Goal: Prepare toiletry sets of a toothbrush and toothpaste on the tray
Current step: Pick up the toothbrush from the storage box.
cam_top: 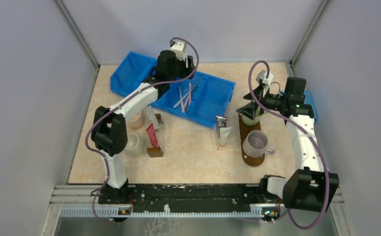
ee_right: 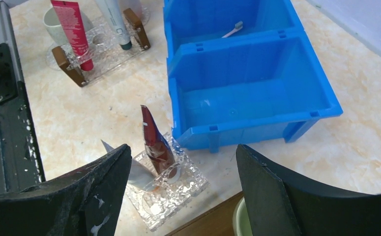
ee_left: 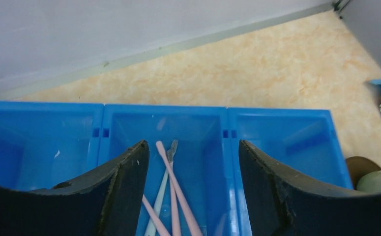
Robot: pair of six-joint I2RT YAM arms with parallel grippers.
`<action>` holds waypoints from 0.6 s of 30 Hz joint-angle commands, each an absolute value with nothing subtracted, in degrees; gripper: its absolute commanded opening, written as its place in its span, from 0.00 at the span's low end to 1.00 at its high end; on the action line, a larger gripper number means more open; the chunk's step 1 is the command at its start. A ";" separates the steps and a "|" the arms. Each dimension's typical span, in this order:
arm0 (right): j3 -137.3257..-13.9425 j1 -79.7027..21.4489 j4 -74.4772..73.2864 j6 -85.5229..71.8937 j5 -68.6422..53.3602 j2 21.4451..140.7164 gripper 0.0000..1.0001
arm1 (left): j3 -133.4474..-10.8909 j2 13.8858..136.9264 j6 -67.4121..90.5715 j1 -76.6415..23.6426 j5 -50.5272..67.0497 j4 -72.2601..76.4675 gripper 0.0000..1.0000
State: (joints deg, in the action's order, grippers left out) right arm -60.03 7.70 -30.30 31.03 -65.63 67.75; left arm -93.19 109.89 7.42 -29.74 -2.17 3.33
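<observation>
Several pale pink and white toothbrushes [ee_left: 178,191] lie crossed in the middle compartment of the blue bin [ee_left: 213,123]. My left gripper [ee_left: 193,147] hangs open well above them, one finger on each side, touching none. In the top view it [cam_top: 171,73] sits over the bin at the back. The right gripper [ee_right: 183,152] is open and empty over the far end of the dark brown tray [cam_top: 245,132]. A dark red toothpaste tube [ee_right: 154,137] stands in a clear holder [ee_right: 171,191] just left of the tray. A red tube [ee_right: 73,29] and a white tube [ee_right: 113,22] stand in a rack.
On the tray stand a whitish mug [cam_top: 255,142] and a pale green mug [cam_top: 251,117], the green one under my right gripper. Two more mugs [cam_top: 135,120] stand by the rack at the left. No toothbrush is seen in another bin compartment.
</observation>
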 commanded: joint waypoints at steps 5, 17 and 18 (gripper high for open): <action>-60.90 9.32 -28.61 32.44 -64.70 68.37 0.78 | -91.99 114.97 7.89 -26.31 0.32 -1.25 0.56; -59.20 9.71 -25.96 30.90 -65.04 68.55 0.78 | -96.98 121.74 7.69 -25.91 -1.39 -7.89 0.40; -59.11 9.75 -25.85 30.80 -65.11 68.60 0.78 | -97.62 122.32 7.70 -25.95 -2.27 -8.90 0.40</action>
